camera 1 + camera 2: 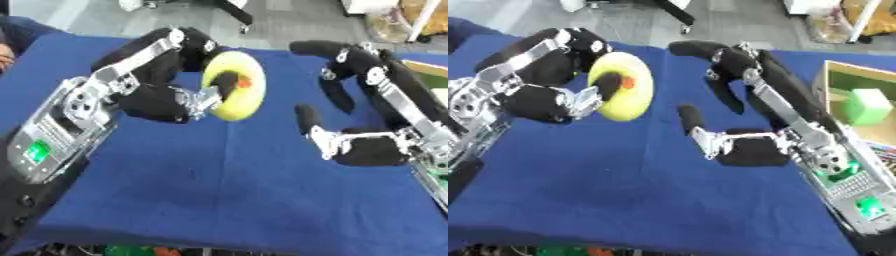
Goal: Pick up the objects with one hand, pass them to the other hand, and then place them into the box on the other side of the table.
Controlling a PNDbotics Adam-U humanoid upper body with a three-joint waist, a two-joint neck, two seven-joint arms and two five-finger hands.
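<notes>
A yellow ball-like object (238, 90) with an orange spot on its face is held up above the blue table (227, 190). My left hand (162, 97) is shut on it, fingers over its top and thumb pressed against its near face. My right hand (745, 135) hovers open just to the right of the ball, fingers spread and thumb pointing toward it, not touching. A wooden box (837, 100) stands at the table's right side with a green block (870, 106) inside.
The blue cloth stretches bare below both hands to the near edge. Grey floor and black stand legs (236, 12) lie beyond the far edge. A person's dark sleeve (17, 30) shows at the far left corner.
</notes>
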